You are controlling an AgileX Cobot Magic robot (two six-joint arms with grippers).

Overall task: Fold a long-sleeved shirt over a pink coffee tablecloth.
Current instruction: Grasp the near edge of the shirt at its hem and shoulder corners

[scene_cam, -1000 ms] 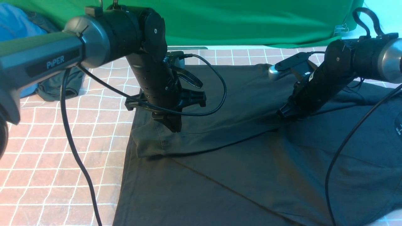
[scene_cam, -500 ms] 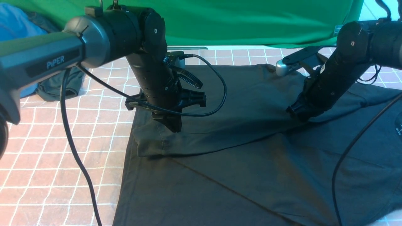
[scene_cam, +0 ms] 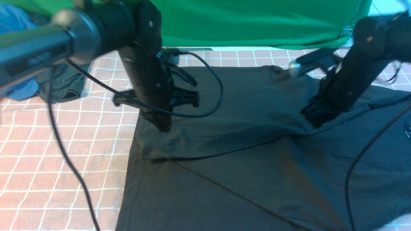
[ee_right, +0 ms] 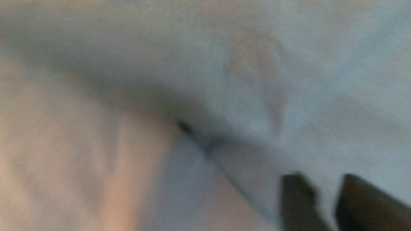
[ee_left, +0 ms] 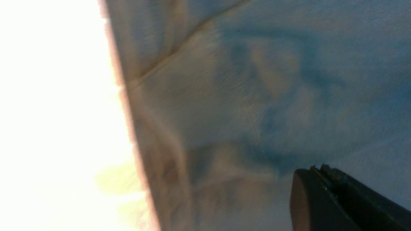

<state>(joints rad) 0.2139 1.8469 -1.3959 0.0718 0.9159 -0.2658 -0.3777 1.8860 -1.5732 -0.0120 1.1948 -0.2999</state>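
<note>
Pink tablecloth [scene_cam: 48,154] covered the whole table, white grid lines all over, and green fabric [scene_cam: 250,22] hung across the back. On the cloth lay the black shirt [scene_cam: 240,179], spread flat from centre out to the right edge and down to the near edge. One sleeve [scene_cam: 224,134] was folded across the body, its cuff end pointing left.

Left gripper [scene_cam: 162,126] pointed down at the cuff end, tip well above the fabric. In the wrist view its fingers [ee_left: 337,199] were pressed together, nothing visibly caught between them.

Right gripper [scene_cam: 316,120] sat low over the sleeve's upper part. Its wrist view was blurred, but the two fingers [ee_right: 298,199] looked parted, with pale cloth showing through the gap.

Far left at the back lay a dark garment [scene_cam: 62,86], bunched up, with a blue garment [scene_cam: 16,19] beside it.

Tiny white print [scene_cam: 407,130] peeked in at the shirt's right edge, too small to read.
</note>
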